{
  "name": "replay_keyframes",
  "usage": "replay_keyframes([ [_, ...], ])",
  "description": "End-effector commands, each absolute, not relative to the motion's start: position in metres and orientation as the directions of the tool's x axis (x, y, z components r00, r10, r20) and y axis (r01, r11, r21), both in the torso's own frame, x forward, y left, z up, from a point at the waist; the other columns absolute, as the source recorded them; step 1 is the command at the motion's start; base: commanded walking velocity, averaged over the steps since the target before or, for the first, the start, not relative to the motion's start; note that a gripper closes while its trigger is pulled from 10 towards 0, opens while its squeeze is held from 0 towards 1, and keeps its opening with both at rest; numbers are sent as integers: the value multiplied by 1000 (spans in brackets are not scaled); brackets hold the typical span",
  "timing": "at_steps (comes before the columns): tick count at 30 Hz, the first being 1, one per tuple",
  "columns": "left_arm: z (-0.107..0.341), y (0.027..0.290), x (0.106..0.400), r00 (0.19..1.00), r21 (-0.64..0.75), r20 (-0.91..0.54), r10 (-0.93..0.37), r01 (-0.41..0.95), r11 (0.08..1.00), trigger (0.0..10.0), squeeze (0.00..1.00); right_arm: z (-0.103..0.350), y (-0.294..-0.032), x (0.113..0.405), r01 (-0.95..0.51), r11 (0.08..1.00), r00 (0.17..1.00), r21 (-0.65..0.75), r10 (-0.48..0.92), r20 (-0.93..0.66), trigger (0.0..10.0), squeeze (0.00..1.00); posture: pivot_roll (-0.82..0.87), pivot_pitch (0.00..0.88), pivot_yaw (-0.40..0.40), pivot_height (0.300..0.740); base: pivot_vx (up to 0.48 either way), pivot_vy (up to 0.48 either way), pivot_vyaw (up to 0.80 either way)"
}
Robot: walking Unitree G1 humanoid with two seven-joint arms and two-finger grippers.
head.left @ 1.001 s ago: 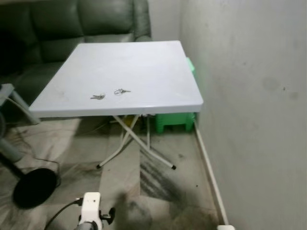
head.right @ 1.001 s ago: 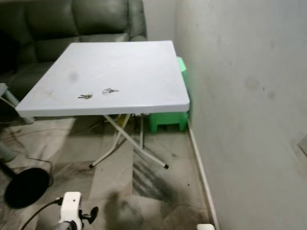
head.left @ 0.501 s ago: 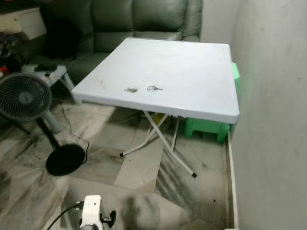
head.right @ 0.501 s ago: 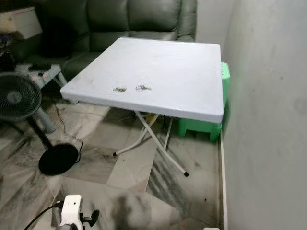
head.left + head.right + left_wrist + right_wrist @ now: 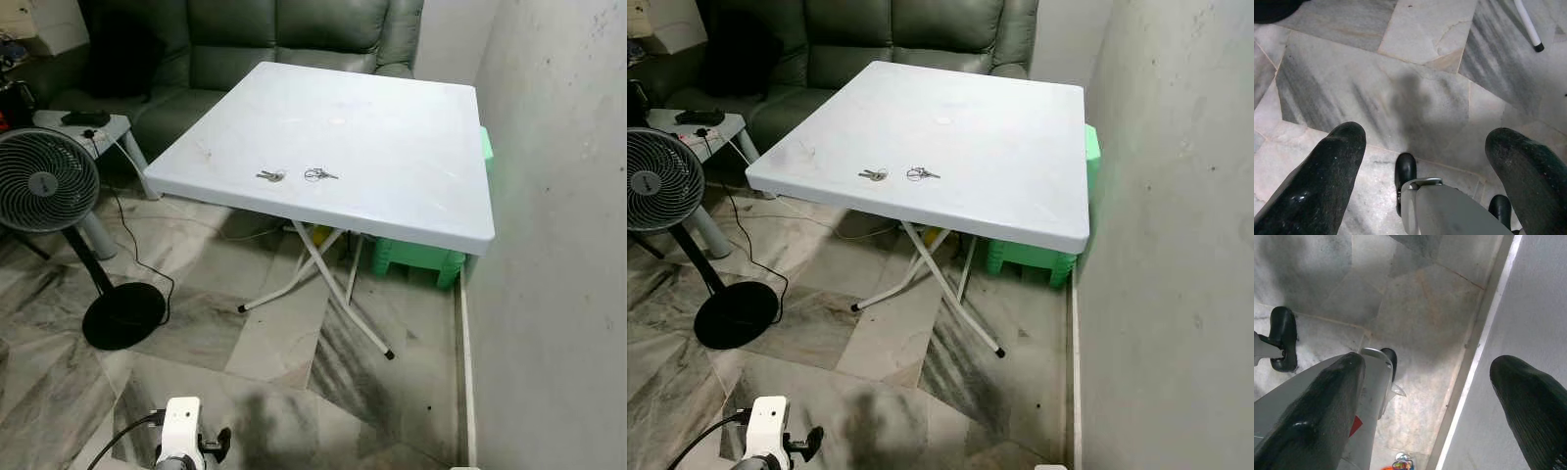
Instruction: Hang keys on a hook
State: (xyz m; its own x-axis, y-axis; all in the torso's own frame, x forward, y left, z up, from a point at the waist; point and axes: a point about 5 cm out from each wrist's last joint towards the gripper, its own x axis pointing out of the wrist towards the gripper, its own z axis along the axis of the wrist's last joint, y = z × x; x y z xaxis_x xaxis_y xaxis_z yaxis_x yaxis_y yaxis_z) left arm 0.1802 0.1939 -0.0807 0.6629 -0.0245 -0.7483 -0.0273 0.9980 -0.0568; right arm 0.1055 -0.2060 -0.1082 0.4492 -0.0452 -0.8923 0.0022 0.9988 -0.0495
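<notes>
A standing fan [image 5: 44,186] is seen at far left, its round black base [image 5: 122,315] on the marble floor [image 5: 274,343] and its cord trailing up to the side table. Behind the fan, a small side table [image 5: 83,125] is noted carrying a dark object. A dark green sofa [image 5: 284,34] is set along the back, close to the far edge of the bench.

The white folding bench [image 5: 392,127] is placed centre, its right edge near the wall [image 5: 558,245]. Two sets of keys are found near its front edge: keys [image 5: 270,176] on the left, a second key ring [image 5: 318,174] just beside them, apart. Crossed white legs [image 5: 323,279] are seen below. A green plastic stool [image 5: 421,259] is tucked under the right side, against the wall.

The left gripper [image 5: 1422,152] is hung low over the floor, fingers spread, nothing held. The right gripper [image 5: 1425,396] is likewise held spread and empty, beside the wall's skirting [image 5: 1484,342].
</notes>
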Motion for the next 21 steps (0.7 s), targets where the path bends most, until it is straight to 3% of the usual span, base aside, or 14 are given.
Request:
replay_keyframes([
  [1,-81,198,179,660,-53,-751,-16,-36,998,10000,0,-110,-204,101,0,999,432,-41,-37,-901,10000,0,10,0,-6,740,0,262,0],
  [10,-81,199,178,657,-53,-754,-17,-36,998,10000,0,-110,-204,98,5,999,428,-36,-35,-903,10000,0,14,0,-5,740,0,59,0],
  [21,-81,200,179,658,-51,-753,-13,-40,998,10000,0,-111,-204,96,8,999,425,-33,-34,-905,10000,0,17,0,-7,740,0,299,0],
])
